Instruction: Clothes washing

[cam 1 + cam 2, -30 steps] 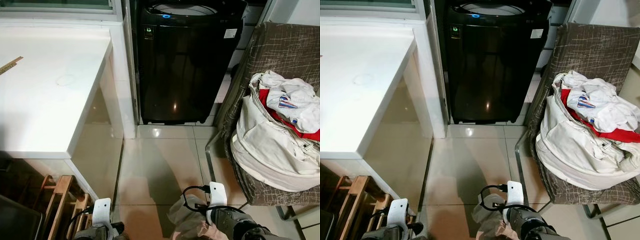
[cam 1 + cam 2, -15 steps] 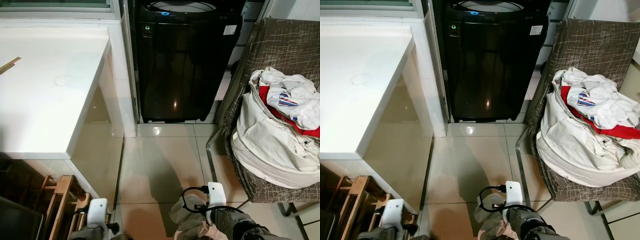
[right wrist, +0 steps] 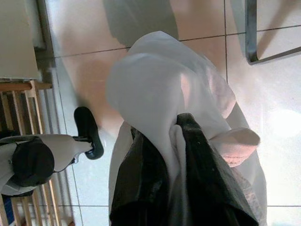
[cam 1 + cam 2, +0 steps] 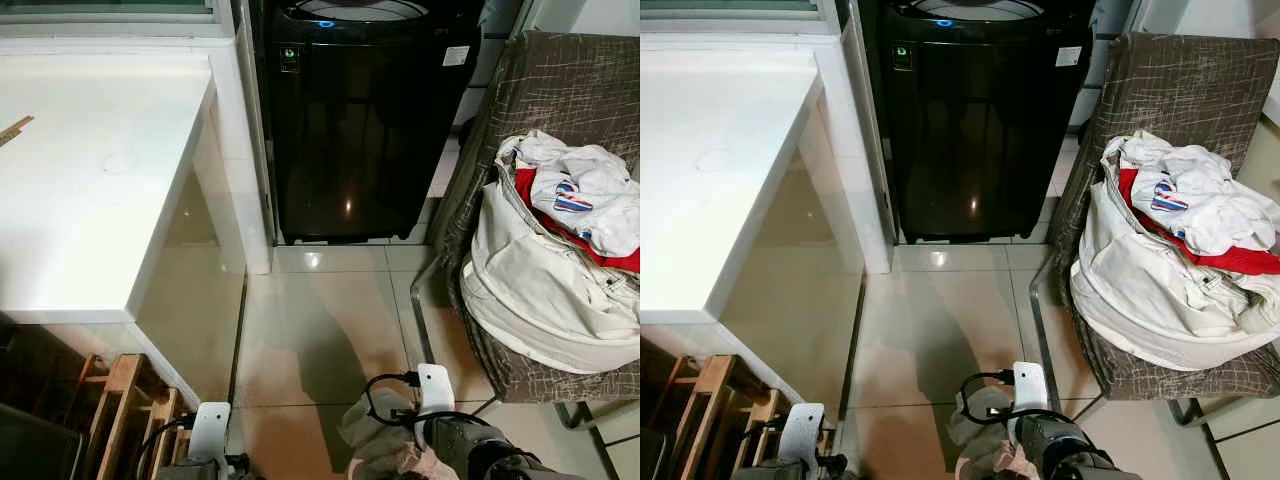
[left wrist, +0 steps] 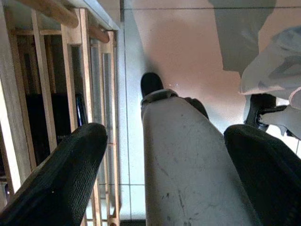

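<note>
Clothes are seen in two places: a heap of white and red laundry spilling from a cream cloth bag on the brown patterned chair at 3 o'clock, and a pale, whitish crumpled garment carried low at about 5 o'clock. The black top-loading washing machine is placed at 12 o'clock across a stretch of glossy beige tiled floor, with the white countertop at 9 to 10 o'clock.

From the head cameras, the garment is made out as a grey-pink bundle beside the right arm's white wrist unit. The grip itself is given by the right wrist view: the right gripper has its two black fingers pressed together on a fold of the pale garment, which hangs over and around them.

In the left wrist view, the left gripper is shown with its fingers spread wide and nothing between them, above the robot's grey leg, next to a light wooden slatted rack. A black foot, probably the robot's own, is glimpsed beyond the leg.
</note>
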{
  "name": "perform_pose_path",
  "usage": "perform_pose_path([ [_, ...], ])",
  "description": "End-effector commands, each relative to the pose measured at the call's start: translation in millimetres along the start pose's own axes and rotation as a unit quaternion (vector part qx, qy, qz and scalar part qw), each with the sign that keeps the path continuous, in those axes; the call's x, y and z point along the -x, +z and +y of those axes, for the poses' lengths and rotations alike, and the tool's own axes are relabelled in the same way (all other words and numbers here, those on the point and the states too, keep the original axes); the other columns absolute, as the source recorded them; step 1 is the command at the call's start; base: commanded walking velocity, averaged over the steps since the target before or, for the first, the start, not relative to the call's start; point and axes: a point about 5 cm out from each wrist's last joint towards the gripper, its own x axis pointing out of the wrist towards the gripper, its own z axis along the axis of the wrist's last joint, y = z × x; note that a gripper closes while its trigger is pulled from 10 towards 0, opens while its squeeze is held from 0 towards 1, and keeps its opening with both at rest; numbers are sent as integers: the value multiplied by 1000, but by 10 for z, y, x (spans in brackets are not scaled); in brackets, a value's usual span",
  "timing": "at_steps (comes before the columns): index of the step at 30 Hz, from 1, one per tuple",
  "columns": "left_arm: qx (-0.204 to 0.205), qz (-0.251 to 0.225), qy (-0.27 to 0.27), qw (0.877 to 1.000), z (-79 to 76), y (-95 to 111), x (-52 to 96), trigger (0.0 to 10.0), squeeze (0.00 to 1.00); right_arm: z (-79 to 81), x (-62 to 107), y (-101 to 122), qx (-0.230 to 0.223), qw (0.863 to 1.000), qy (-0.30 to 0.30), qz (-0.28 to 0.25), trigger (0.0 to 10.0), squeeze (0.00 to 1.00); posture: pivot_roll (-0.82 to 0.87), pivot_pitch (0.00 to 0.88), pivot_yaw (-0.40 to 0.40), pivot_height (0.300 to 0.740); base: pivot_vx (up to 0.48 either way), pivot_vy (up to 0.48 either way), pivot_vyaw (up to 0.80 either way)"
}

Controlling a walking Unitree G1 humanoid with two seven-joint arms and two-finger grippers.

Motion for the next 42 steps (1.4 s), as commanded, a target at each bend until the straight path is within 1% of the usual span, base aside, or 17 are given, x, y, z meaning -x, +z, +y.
perform_pose_path([
  [1,-9,6,4,1000,13,-43,-1,10000,0,-34,6,29,7,1000,-8,-6,10000,0,-76,58,0,740,0,0,0],
  [9,-23,7,0,1000,-29,-79,-5,10000,0,-10,-2,-36,21,1000,-6,4,10000,0,-71,61,0,740,0,0,0],
  [11,-21,8,-3,1000,-32,-90,-5,10000,0,1,-4,-53,21,1000,-3,7,10000,0,-60,27,9,740,0,0,0],
  [13,-20,9,-6,1000,-36,-91,-5,10000,0,3,-5,-65,23,1000,-1,8,10000,0,-55,45,-1,740,0,0,0],
  [14,-13,12,-5,1000,-22,-101,-4,10000,0,-9,-6,-98,22,1000,-4,12,10000,0,-43,81,-11,740,0,0,0],
  [16,-9,13,-4,1000,-17,-107,-4,10000,0,-14,-6,-112,21,1000,-6,13,10000,0,-43,81,-11,740,0,0,0],
  [17,-8,15,-7,1000,-12,-103,-3,10000,0,1,-9,-153,26,999,-2,20,10000,0,-28,103,-24,740,0,0,0],
  [20,-10,17,2,1000,6,-105,-2,10000,0,18,-12,-175,32,999,-2,23,10000,0,-28,99,-22,740,0,0,0],
  [21,-20,19,22,999,43,-124,0,10000,0,26,-13,-177,27,999,-3,23,10000,0,-28,99,-22,740,0,0,0],
  [22,-20,19,22,999,43,-124,0,10000,0,26,-13,-177,27,999,-3,23,10000,0,-28,99,-22,740,0,0,0],
  [24,-48,20,43,998,106,-141,5,10000,0,59,-17,-154,45,999,-4,24,10000,0,-42,78,-17,740,0,0,0],
  [27,-32,5,31,999,105,-77,5,10000,0,105,-15,-27,45,999,4,6,10000,0,-45,43,-7,740,0,0,0],
  [31,-31,-7,21,999,81,-12,5,10000,0,92,-11,11,46,999,0,0,10000,0,-50,17,1,740,0,0,0],
  [35,-71,-39,-2,997,15,148,9,10000,0,57,-8,12,51,999,-7,-4,10000,0,-59,23,18,740,0,0,0],
  [38,-73,-53,-7,996,4,194,13,10000,0,57,-11,-29,49,999,-5,0,10000,0,-62,30,19,740,0,0,0],
  [39,-83,-56,-9,995,-5,206,14,10000,0,57,-12,-46,51,999,-5,3,10000,0,-66,30,19,740,0,0,0],
  [42,-90,-59,-10,994,-11,223,15,10000,0,51,-13,-72,56,998,-5,6,10000,0,-72,36,18,740,0,-424,0],
])
